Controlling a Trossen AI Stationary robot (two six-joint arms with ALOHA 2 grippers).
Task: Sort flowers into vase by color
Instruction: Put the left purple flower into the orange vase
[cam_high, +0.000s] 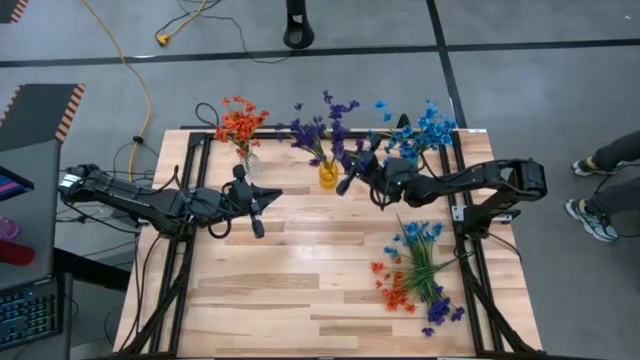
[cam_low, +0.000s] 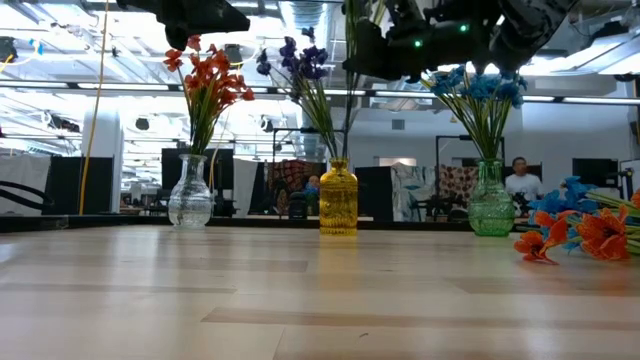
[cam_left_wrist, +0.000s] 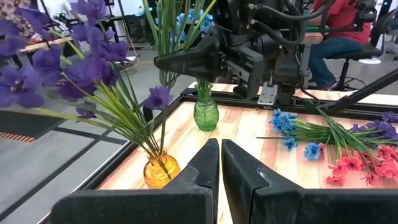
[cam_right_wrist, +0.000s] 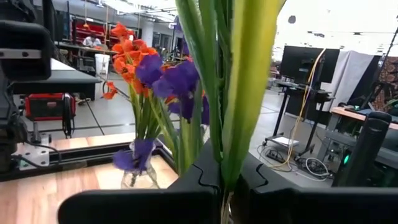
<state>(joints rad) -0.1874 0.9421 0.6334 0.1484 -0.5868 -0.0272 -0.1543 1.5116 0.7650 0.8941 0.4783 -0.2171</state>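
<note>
Three vases stand in a row at the table's far side: a clear one (cam_high: 250, 165) with orange-red flowers (cam_high: 238, 122), a yellow one (cam_high: 328, 176) with purple flowers (cam_high: 318, 130), and a green one (cam_low: 490, 208) with blue flowers (cam_high: 425, 128). My right gripper (cam_high: 346, 184) is raised beside the yellow vase (cam_low: 338, 198), shut on a sprig's green stems (cam_right_wrist: 231, 93); its blossoms are out of the wrist view. My left gripper (cam_high: 272, 196) is shut and empty, between the clear and yellow vases, nearer the table's middle. Loose flowers (cam_high: 415, 275) lie on the table at the near right. My right gripper pinches several green stems (cam_right_wrist: 227, 163) of the sprig between its two fingers. The fingers come about level from the table's right side and lie across the stems. The sprig stands upright, lifted; its lower stem (cam_low: 348, 125) reaches down toward the yellow vase's mouth.
The pile of loose blue, orange-red and purple sprigs (cam_left_wrist: 348, 149) lies below the right arm. Dark frame rails (cam_high: 190, 180) run along the table's left and right sides. Bare wood (cam_high: 300, 290) lies at the near middle. A person's feet (cam_high: 590, 215) show beyond the right edge.
</note>
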